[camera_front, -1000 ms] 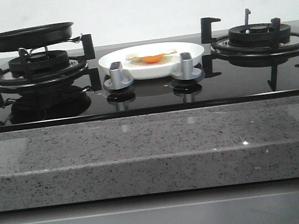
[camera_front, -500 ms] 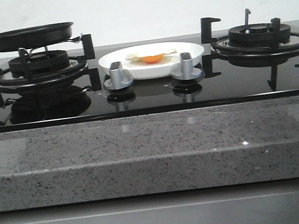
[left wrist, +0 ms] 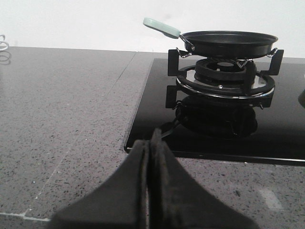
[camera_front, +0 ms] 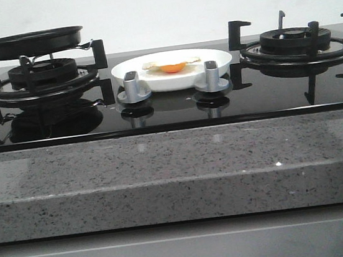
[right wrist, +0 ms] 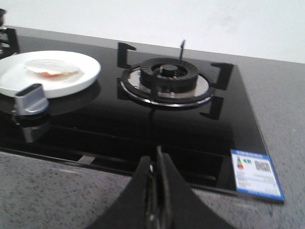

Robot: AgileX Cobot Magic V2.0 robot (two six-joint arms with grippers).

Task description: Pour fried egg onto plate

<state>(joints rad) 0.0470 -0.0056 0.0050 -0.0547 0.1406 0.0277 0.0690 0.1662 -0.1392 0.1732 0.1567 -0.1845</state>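
The fried egg (camera_front: pixel 173 64), pale with an orange yolk, lies on the white plate (camera_front: pixel 213 60) in the middle of the black hob, between the two burners; both show in the right wrist view too, the fried egg (right wrist: pixel 51 67) on the plate (right wrist: pixel 81 78). A small black frying pan (camera_front: pixel 31 43) rests on the left burner, its pale green handle (left wrist: pixel 161 26) pointing away from the plate. My left gripper (left wrist: pixel 150 145) is shut and holds nothing, low over the stone counter in front of the hob's left corner. My right gripper (right wrist: pixel 156 164) is shut and holds nothing, before the right burner.
Two silver knobs (camera_front: pixel 132 87) (camera_front: pixel 210 76) stand in front of the plate. The right burner (camera_front: pixel 296 41) with black pan supports is bare. A blue label (right wrist: pixel 255 173) sticks to the hob's near right corner. Grey speckled counter (camera_front: pixel 177 172) runs along the front.
The whole front view has shifted slightly left and up. Pan, plate and egg keep their places relative to each other.
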